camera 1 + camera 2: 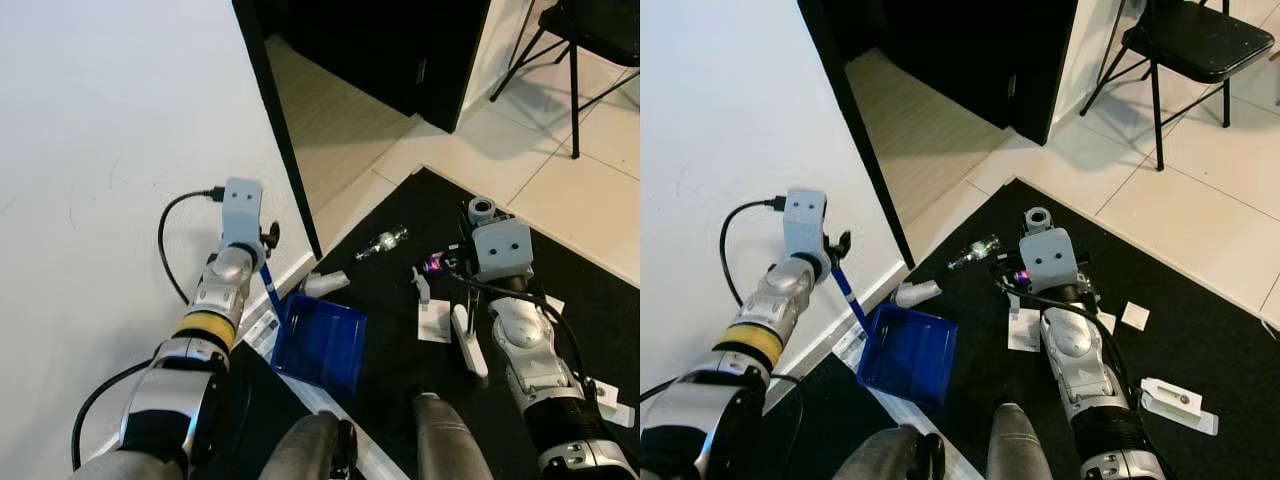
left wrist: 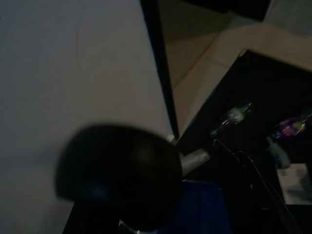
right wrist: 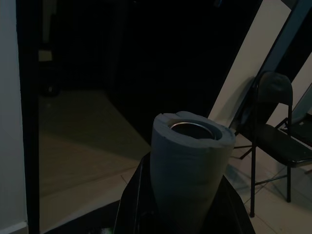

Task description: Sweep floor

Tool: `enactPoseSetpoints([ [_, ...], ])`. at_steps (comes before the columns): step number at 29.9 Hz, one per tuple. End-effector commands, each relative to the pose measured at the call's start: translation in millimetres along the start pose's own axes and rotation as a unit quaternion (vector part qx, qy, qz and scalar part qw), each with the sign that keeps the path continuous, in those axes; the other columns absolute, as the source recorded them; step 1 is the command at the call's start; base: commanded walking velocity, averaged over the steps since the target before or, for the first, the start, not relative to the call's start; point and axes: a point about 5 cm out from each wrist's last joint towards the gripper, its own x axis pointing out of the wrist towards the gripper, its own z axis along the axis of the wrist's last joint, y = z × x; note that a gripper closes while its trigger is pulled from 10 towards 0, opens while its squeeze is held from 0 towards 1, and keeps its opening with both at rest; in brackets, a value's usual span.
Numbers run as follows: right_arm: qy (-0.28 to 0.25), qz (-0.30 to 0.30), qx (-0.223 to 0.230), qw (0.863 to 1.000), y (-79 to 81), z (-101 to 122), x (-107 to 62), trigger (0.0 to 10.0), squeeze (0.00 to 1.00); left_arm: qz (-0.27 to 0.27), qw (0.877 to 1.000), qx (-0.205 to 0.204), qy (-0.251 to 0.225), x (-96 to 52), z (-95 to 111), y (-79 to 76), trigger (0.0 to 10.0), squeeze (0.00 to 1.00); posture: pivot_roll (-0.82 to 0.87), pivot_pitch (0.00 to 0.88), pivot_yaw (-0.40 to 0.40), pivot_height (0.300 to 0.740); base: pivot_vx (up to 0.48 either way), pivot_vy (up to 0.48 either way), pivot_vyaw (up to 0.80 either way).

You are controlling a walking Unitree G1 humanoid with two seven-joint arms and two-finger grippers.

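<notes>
Judging by its thin moulded shell, the blue dustpan (image 1: 322,343) was light and fairly stiff, with a slim blue handle (image 1: 270,291) as the natural place to take hold; a smooth plastic stem like that could twist in a pinch grip if the pan's lip was pushed hard against the mat. It lay at the left edge of the black mat (image 1: 1200,330), close to the white wall (image 1: 100,150) and just short of the dark doorway (image 1: 330,110), its open mouth turned toward the litter.

The left gripper (image 1: 262,248) was at the upper end of that handle, the forearm stretched forward along the wall with the wrist turned inward; the fingers seemed clamped on the stem, though the wrist view was too dark to confirm it.

The right gripper (image 1: 1045,272) carried what looked like a broom handle (image 3: 189,165), a grey padded tube with a metal core standing up between its fingers and gripped firmly. That pole would be rigid and a little bottom-heavy, so a hold low on the padding suited it. The right forearm ran straight ahead over the middle of the mat, wrist upright.

Scattered around it were a small clear bottle (image 1: 384,241), a crumpled white wrapper (image 1: 327,284) beside the pan, white paper scraps (image 1: 1024,329) and a purple-tinted bit (image 1: 436,264), all of them light enough to skid. A black folding chair (image 1: 1190,40) stood on the tiles beyond the mat's far corner.
</notes>
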Motion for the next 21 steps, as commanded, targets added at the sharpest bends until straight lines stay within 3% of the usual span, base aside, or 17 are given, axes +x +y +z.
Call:
enactPoseSetpoints([
  [1,-0.014,0.002,-0.002,1.0,0.4,4,-0.3,10.0,0.0,0.005,1.0,-0.005,0.008,-2.5,-8,9.0,10.0,0.0,-0.15,0.148,0.111,0.74,0.0,0.0,0.0],
  [5,-0.014,0.0,-0.003,1.0,-0.8,4,-1.6,10.0,0.0,0.009,1.0,-0.008,0.012,-2.4,-11,11.3,10.0,0.0,-0.16,0.149,0.111,0.74,0.0,0.0,0.0],
  [10,-0.013,0.0,-0.004,1.0,-2.2,3,-3.1,10.0,0.0,0.004,0.999,0.021,0.025,-3.2,-18,12.2,9.9,0.0,-0.16,0.15,0.109,0.74,0.0,0.0,0.0],
  [12,-0.012,0.0,-0.005,1.0,-2.4,3,-3.0,10.0,0.0,0.003,0.998,0.048,0.037,-4.3,-23,14.3,8.3,0.0,-0.15,0.15,0.107,0.74,0.0,0.0,0.0],
  [13,-0.012,0.0,-0.005,1.0,-2.3,3,-2.8,10.0,0.0,0.003,0.998,0.048,0.04,-4.7,-24,15.2,6.8,0.0,-0.15,0.15,0.106,0.74,0.0,0.0,0.0],
  [14,-0.012,0.0,-0.005,1.0,-2.3,3,-2.8,10.0,0.0,0.003,0.998,0.048,0.04,-4.7,-24,15.2,6.8,0.0,-0.15,0.15,0.106,0.74,0.0,0.0,0.0],
  [15,-0.012,0.001,-0.005,1.0,-2.2,4,-2.3,10.0,0.0,0.006,0.998,0.048,0.041,-5.1,-25,17.2,4.9,0.0,-0.15,0.15,0.105,0.74,0.0,0.0,0.0],
  [16,-0.012,0.001,-0.005,1.0,-2.1,4,-2.2,10.0,0.0,0.007,0.998,0.048,0.042,-5.1,-25,17.7,4.9,0.0,-0.15,0.15,0.105,0.74,0.0,0.0,0.0],
  [17,-0.013,0.002,-0.004,1.0,-1.6,4,-1.5,10.0,0.0,0.009,0.998,0.047,0.043,-5.1,-25,18.8,1.9,0.0,-0.14,0.149,0.103,0.74,0.0,0.0,0.0],
  [18,-0.013,0.003,-0.004,1.0,-1.1,4,-0.9,10.0,0.0,0.009,0.998,0.04,0.044,-5.1,-25,19.6,0.0,0.0,-0.14,0.149,0.103,0.74,0.0,0.0,0.0],
  [21,-0.013,0.003,-0.003,1.0,-0.6,4,-0.2,10.0,0.0,0.009,0.998,0.037,0.046,-5.0,-25,21.0,0.0,0.0,-0.14,0.148,0.103,0.74,0.0,0.0,0.0],
])
